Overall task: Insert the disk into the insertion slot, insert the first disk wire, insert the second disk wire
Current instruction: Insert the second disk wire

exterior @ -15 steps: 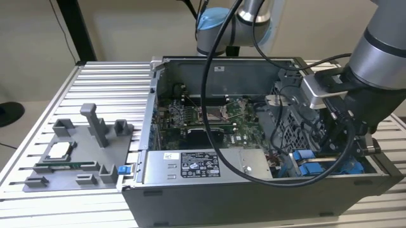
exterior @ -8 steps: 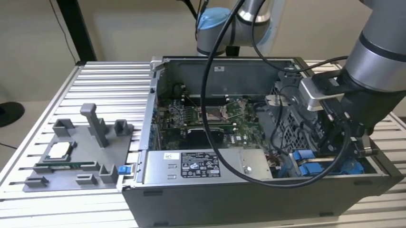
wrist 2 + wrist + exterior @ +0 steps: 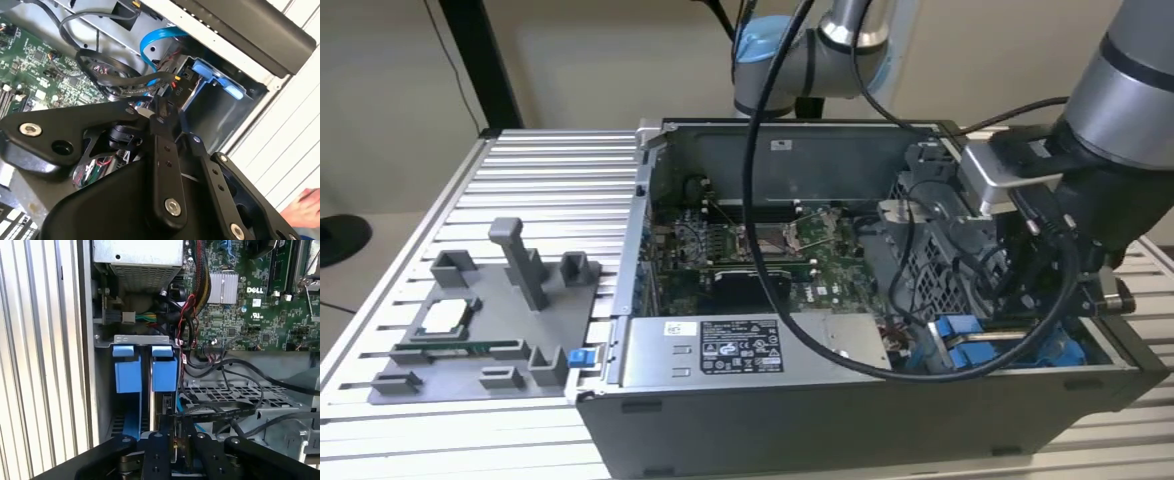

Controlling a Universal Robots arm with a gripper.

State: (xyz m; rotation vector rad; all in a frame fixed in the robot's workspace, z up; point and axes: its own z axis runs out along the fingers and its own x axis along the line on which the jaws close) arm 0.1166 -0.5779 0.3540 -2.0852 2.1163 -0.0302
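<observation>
Hand (image 3: 159,107) open beside wire (image 3: 125,85) (person's hand (image 3: 304,204) nearby).

A robotics lab bench: slatted aluminium table (image 3: 520,165); opened computer case (image 3: 854,400); grey fixture tray (image 3: 467,330).

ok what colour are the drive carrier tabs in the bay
Bright blue. The carrier tabs show best in the first wrist view, standing side by side in the drive bay.

— What carries the work?
— A ribbed aluminium desk (image 3: 547,165).
— What sits directly on it?
— An open computer case (image 3: 854,400) toward the exterior view's right. Beside it, toward the left, a flat grey fixture plate (image 3: 467,385) with upright posts, a small part lying on it.
</observation>
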